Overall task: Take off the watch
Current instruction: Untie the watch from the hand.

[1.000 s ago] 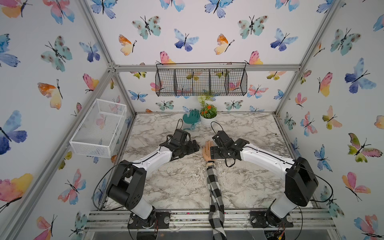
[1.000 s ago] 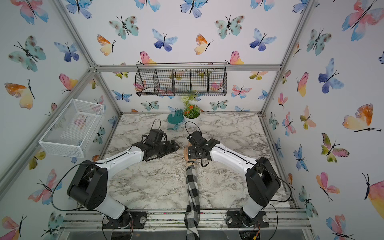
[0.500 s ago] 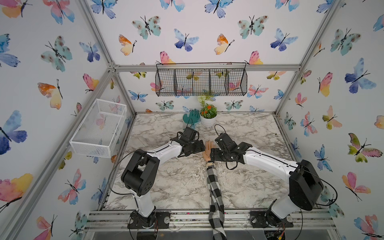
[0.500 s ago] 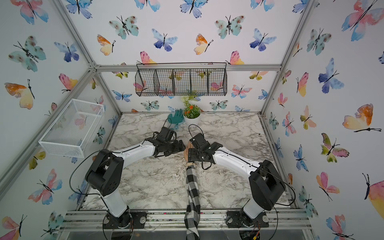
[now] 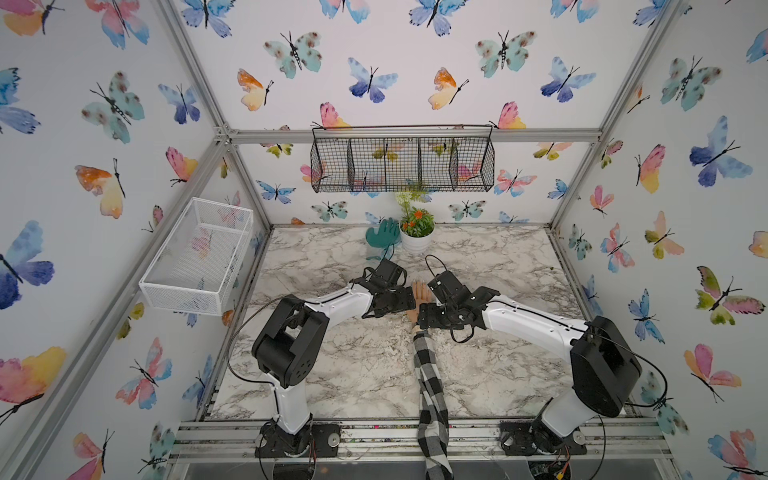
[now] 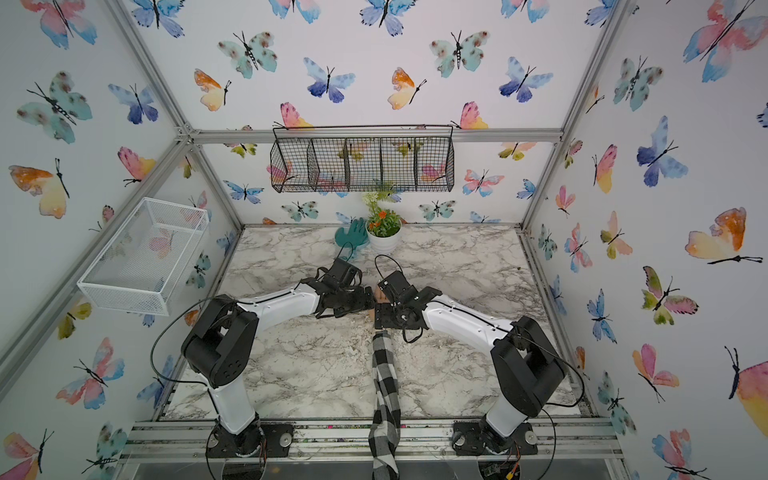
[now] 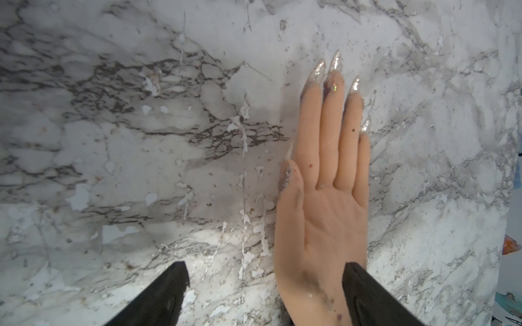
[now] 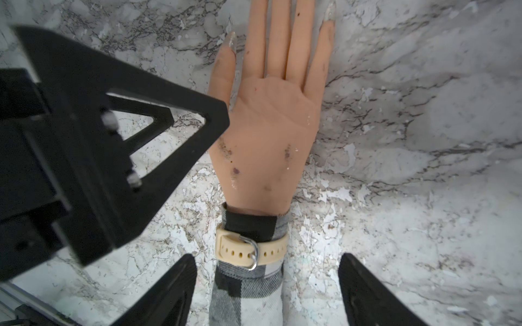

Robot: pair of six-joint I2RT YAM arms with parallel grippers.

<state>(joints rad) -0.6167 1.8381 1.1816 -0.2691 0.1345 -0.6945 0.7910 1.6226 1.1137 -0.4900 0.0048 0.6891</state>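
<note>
Straddling peach plastic mannequin hand (image 7: 322, 225), left gripper (image 7: 265, 265) spread wide, probably to steady it | right gripper (image 8: 266, 256) spread wide astride beige-strapped, silver-buckled watch (image 8: 234, 249), nothing gripped

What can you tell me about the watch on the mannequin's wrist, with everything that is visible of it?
The watch shows only its strap: beige, rubbery-looking, with a row of punched holes and a silvery metal buckle, which is fastened. It wraps snugly around the wrist over the black-and-white checked sleeve, near the cuff, and runs across the arm. Its case is out of sight. The right gripper stands open astride it, with neither finger touching it.
</note>
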